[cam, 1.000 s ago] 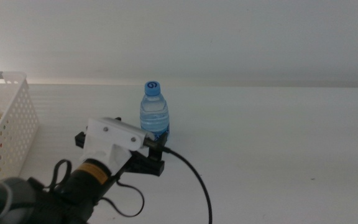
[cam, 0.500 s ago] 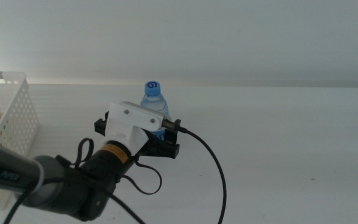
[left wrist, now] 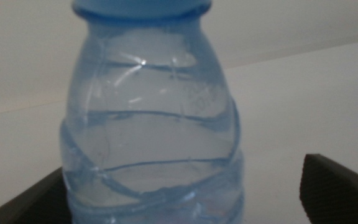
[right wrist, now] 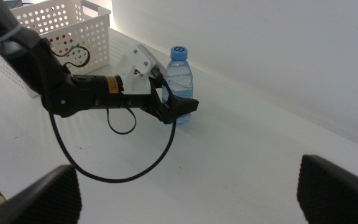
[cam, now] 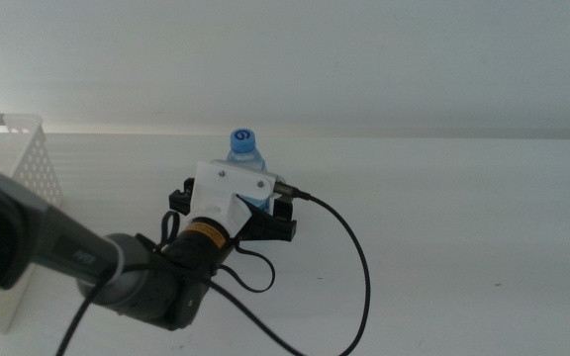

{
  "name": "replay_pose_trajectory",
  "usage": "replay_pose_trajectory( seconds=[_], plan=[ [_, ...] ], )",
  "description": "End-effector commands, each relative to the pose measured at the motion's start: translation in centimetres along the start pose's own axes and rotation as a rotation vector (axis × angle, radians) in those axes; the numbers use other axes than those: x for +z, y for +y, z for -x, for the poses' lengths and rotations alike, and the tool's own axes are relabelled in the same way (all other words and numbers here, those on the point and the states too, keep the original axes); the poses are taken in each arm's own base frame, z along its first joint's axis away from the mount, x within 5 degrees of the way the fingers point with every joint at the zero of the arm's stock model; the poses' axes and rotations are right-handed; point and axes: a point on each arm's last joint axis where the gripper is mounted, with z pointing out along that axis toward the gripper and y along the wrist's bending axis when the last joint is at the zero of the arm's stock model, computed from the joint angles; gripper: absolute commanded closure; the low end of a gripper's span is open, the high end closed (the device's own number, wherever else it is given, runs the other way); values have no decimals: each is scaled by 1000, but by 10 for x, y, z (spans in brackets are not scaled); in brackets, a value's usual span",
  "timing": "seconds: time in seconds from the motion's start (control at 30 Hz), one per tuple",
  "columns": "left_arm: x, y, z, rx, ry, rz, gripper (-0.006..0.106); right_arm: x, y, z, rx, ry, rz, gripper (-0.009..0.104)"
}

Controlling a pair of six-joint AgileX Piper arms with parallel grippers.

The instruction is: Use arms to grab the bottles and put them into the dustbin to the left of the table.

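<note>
A small clear water bottle (cam: 246, 153) with a blue cap stands upright near the middle of the white table (cam: 463, 247). My left gripper (cam: 236, 210) reaches in from the left and is open, one dark jaw on each side of the bottle's lower body. Up close, the bottle (left wrist: 151, 124) fills the left wrist view between the left gripper's (left wrist: 185, 190) two jaws, with a gap showing only on the right side. The white perforated dustbin (cam: 23, 163) stands at the left edge. My right gripper (right wrist: 188, 193) hangs open well back from the bottle (right wrist: 180, 78) and is out of the middle view.
A black cable (cam: 359, 277) loops from the left wrist across the tabletop toward the front. The left arm (right wrist: 86, 90) stretches between the dustbin (right wrist: 61, 25) and the bottle. A pale wall rises behind the table's far edge.
The left arm has pushed forward and to the right. Its jaws, which were short of the bottle, now stand on either side of it. The bottle has stayed in place.
</note>
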Motion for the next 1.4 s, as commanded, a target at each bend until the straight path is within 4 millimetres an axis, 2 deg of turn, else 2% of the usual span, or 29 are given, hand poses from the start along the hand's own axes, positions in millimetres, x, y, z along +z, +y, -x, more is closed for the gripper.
replay_pose_trajectory(
  seconds=[0.0,0.23,0.3,0.37,0.47,0.6,0.67,0.83,0.97,1.07,1.17,1.37],
  plan=[
    [8,1,-3,-14,-1,21,7,-1,0,1,-10,-15,-4,2],
    [24,1,-10,-26,-19,44,8,-1,0,1,-10,-15,-4,2],
    [26,3,-11,-12,-3,55,14,-1,0,1,-10,-15,-4,2],
    [28,6,-11,-15,-6,64,24,-1,0,1,-10,-15,-4,2],
    [28,9,-8,-15,-27,70,51,-1,0,1,-10,-15,-4,2],
    [18,12,-2,-34,-20,86,102,-1,0,1,-10,-15,-4,2],
    [3,15,6,-39,-11,94,102,-1,0,1,-10,-15,-4,2],
    [-59,22,33,-57,35,99,102,-1,0,1,-10,-15,-4,2],
    [-106,25,59,-39,215,32,102,-1,0,1,-10,-15,-4,2],
    [-131,34,78,-12,323,-7,102,-1,0,1,-10,-15,-4,2],
    [-150,51,94,-42,426,-10,102,-1,0,1,-10,-15,-4,2],
    [-165,91,128,-9,650,45,102,-1,0,1,-10,-15,-4,2]
  ],
)
